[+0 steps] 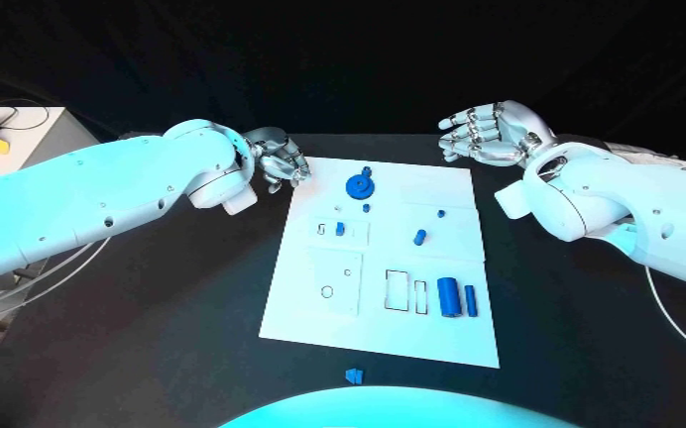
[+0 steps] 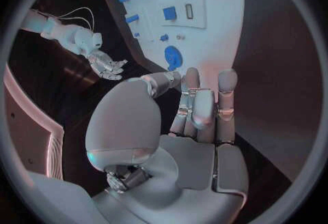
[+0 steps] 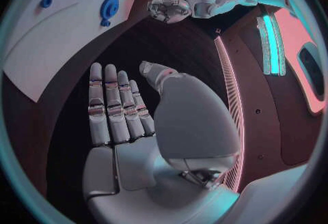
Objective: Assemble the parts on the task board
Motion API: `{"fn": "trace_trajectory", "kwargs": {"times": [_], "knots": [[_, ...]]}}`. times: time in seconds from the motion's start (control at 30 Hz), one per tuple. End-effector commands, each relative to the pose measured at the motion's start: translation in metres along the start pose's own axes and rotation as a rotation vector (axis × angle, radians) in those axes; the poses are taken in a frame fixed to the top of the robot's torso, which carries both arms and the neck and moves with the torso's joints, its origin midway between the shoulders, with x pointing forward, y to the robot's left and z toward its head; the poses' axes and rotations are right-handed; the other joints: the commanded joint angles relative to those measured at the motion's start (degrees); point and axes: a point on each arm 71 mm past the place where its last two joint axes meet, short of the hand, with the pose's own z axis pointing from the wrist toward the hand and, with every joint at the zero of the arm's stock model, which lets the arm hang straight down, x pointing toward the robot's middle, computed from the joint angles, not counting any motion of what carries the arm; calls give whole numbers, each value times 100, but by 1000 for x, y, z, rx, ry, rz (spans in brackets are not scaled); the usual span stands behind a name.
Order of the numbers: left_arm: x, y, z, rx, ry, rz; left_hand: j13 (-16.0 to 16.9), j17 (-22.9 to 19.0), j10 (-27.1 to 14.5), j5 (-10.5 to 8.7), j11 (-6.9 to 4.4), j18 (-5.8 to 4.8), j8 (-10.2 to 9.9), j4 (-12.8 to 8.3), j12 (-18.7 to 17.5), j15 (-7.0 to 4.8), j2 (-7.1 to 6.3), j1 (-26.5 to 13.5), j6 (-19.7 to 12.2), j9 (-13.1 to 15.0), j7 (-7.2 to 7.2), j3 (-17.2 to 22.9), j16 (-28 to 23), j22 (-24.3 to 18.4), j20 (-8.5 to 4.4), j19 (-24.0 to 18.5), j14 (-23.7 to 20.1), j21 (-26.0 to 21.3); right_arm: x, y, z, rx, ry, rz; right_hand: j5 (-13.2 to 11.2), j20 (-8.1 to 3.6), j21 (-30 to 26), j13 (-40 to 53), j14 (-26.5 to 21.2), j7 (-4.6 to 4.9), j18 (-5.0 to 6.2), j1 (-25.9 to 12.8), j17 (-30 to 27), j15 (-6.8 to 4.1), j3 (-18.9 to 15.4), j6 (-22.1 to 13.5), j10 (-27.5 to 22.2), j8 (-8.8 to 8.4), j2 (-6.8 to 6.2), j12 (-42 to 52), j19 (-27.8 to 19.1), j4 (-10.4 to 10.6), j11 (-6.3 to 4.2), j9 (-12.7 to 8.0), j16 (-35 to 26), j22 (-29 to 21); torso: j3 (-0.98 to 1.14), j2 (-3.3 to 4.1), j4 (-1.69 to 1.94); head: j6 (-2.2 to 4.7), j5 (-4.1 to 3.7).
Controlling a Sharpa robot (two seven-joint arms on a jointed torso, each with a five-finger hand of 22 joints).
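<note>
- The task board [image 1: 384, 260] sits in the middle of the head view, a white plate running from upper centre down toward the lower right, with outlined slots and recesses on it.
- Parts on it: a round blue disc [image 1: 362, 186] near the top edge, a tiny blue piece [image 1: 340, 229] in a slot left of centre, another small blue piece [image 1: 420, 237] a bit right of centre, and two blue cylinders [image 1: 458, 297] standing side by side at the lower right, just beside two empty rectangular outlines.
- One loose blue part [image 1: 352, 375] lies off the board on the table, just below its bottom edge.
- Nothing sits between either hand and the board, as far as I can see.
- Left hand [image 1: 278, 160] is at the board's upper-left corner, fingers curled in and holding nothing; the left wrist view shows them bent over the palm.
- Right hand [image 1: 491, 133] hovers above and to the right of the board's top-right corner, fingers released and loosely spread, nothing in it. The right wrist view shows them stretched out flat.
- The black table [image 1: 171, 289] is matte, and the background behind it is dark.
</note>
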Motion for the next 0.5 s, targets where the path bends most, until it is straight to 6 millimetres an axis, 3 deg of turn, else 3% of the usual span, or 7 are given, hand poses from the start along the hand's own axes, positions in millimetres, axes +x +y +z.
{"fn": "trace_trajectory", "kwargs": {"times": [0.03,0.23,0.33,0.5], "knots": [[2,-2,-6,93,-32,-120,-26,-97,-77,-23,20,102,-47,15,-51,24,-60,-4,-47,-58,51,-85,-83,-108,14,-87,-56,-88,9,3,-4,-56,68,-56,-61,-24,63,-7,111,84,74,61,-4,-19,13,97,94,20,-7,23,97,-61,-18,-5,51,-6,-5,-72,5,-52,10],[7,7,-15,138,-35,-199,-171,-911,-267,-18,104,218,-129,47,-202,100,-35,107,-161,-244,138,-266,-666,-796,84,-538,-481,-656,16,0,-11,-67,104,-84,-112,-72,125,-7,228,47,71,57,2,-64,33,199,207,32,-32,26,191,-109,-60,-9,87,-1,-20,-147,-2,-122,54],[10,11,-21,166,-36,-236,-256,-1230,-358,-20,124,221,-160,-11,-276,121,-39,243,-192,-355,155,-323,-912,-876,109,-553,-658,-780,19,-3,-16,-67,122,-100,-146,-109,181,-6,321,24,69,55,14,-98,44,272,299,39,-38,25,261,-138,-89,-12,119,15,-33,-190,-2,-160,57],[14,15,-27,220,-43,-289,-288,-1350,-377,-24,142,220,-177,-16,-298,134,-49,272,-188,-411,177,-366,-1000,-904,119,-552,-718,-822,22,-9,-20,-64,134,-114,-166,-131,214,-5,370,9,67,54,22,-117,50,318,357,41,-41,19,295,-155,-108,-16,133,26,-50,-259,-2,-172,46]]}}
